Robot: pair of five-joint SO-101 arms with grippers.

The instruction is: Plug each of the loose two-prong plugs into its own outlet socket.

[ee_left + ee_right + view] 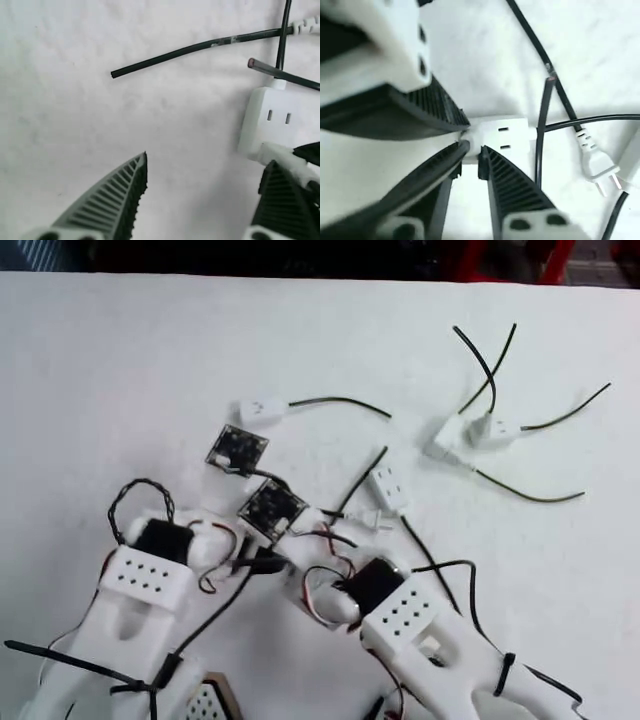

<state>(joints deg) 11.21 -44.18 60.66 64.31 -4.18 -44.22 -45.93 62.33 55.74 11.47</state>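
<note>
Crowding outlet socket (502, 132): left claw (207, 160) spread wide, right claw (474, 147) pinching a plug at its end; loose plug (594, 162), cords (195, 47) near

A white table (120, 350) with a faintly mottled top spreads across the high view, its far edge running straight along the top. Beyond the edge the room is dark. Something red (490, 262) stands behind the table toward the view's right, and a bluish slatted panel (35, 252) toward its left. The light is soft and the shadows faint.
</note>
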